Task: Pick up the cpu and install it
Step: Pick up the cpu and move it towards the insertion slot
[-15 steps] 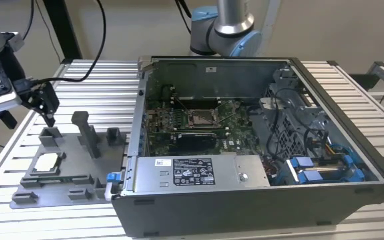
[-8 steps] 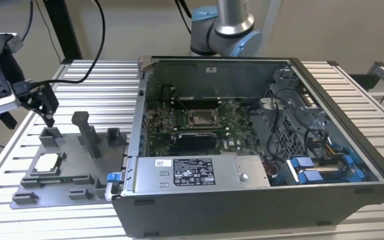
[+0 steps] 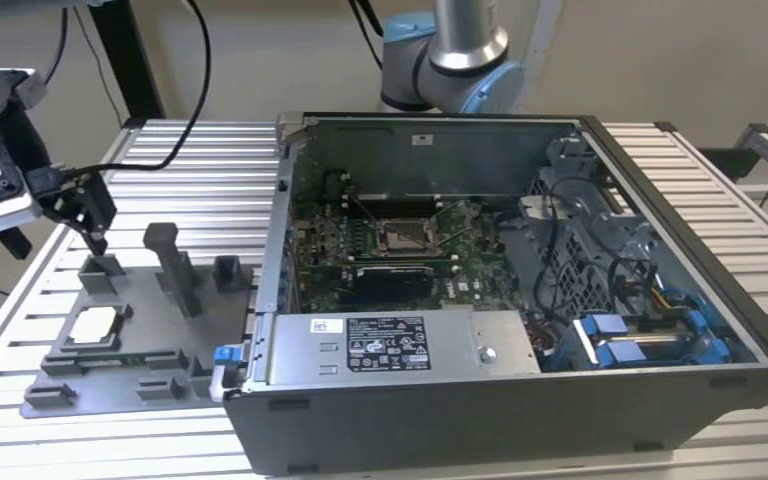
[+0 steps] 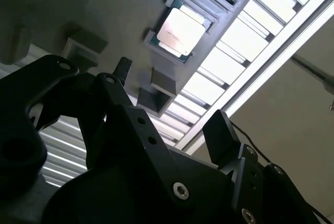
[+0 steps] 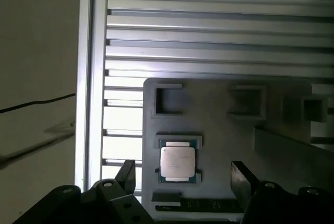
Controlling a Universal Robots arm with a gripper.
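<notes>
Our tool [image 4: 172,98] hovers over the fixture [image 5: 224,130], fingers apart and empty. We see the cpu [image 5: 177,162] lying in its fixture pocket on the desk [image 5: 209,51], beside the case [image 3: 491,400]. We judge nothing done yet: pickup and install both remain.

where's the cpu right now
The cpu lies in a square pocket of the grey tray on the exterior view's left, beside the open computer case; the gripper hangs above the tray, jaws open, not touching it.
</notes>
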